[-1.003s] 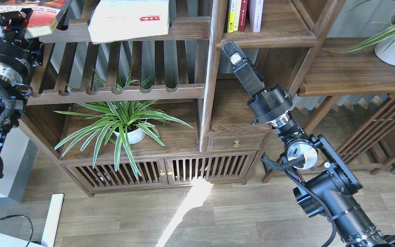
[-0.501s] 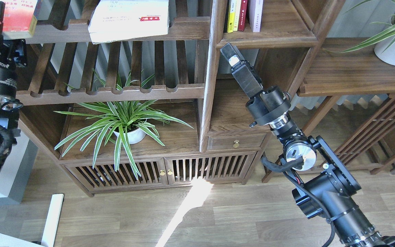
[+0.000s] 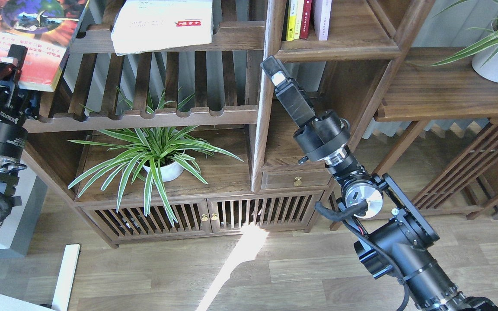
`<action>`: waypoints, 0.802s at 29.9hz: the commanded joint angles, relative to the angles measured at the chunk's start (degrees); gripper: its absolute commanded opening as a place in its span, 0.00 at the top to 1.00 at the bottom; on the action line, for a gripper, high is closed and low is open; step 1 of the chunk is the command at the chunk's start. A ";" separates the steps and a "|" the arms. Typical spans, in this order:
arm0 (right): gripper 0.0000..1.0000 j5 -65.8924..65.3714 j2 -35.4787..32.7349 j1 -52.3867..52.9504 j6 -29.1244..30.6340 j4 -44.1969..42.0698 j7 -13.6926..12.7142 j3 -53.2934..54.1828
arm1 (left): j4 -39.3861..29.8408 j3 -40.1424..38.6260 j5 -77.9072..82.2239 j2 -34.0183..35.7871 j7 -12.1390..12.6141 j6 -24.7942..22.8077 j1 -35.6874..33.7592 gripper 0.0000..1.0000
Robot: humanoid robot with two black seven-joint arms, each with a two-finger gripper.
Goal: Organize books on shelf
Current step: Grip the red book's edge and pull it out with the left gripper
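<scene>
My left gripper [image 3: 3,65] is at the far left, shut on the lower edge of a red-orange book [image 3: 24,34] with a blue globe cover, held tilted in front of the slatted rack, cover towards me. A thick white book [image 3: 162,23] with a red label lies flat on the upper slatted rack. Yellow, red and white books [image 3: 307,19] stand upright in the narrow shelf [image 3: 344,47] at top centre. My right gripper [image 3: 271,71] points up-left in front of the shelf's left post, below its floor. It is seen edge-on, so its fingers cannot be told apart.
A slatted rack [image 3: 154,114] with a scalloped rail spans the left half. A spider plant in a white pot [image 3: 162,168] stands below it. Another white plant pot [image 3: 497,62] sits on the wide plank at right. A small drawer [image 3: 298,178] and slatted cabinet doors are underneath.
The left gripper has moved at about the same height with the red-orange book, whose cover now faces me. The right arm has shifted left, its gripper moving from under the shelf floor to the post.
</scene>
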 commanded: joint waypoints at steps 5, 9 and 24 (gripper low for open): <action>0.00 0.01 0.00 -0.30 0.00 -0.09 0.00 -2.10 | 0.02 0.64 1.21 -0.18 -0.03 0.00 0.31 1.00; 0.00 0.01 0.00 -0.30 0.00 -0.26 0.00 -2.98 | -0.24 0.99 1.29 0.17 -0.12 0.00 0.13 1.00; 0.00 0.01 0.00 -0.57 0.00 -0.79 0.00 -6.49 | -9.20 -1.29 1.38 4.12 -0.91 0.00 2.32 1.00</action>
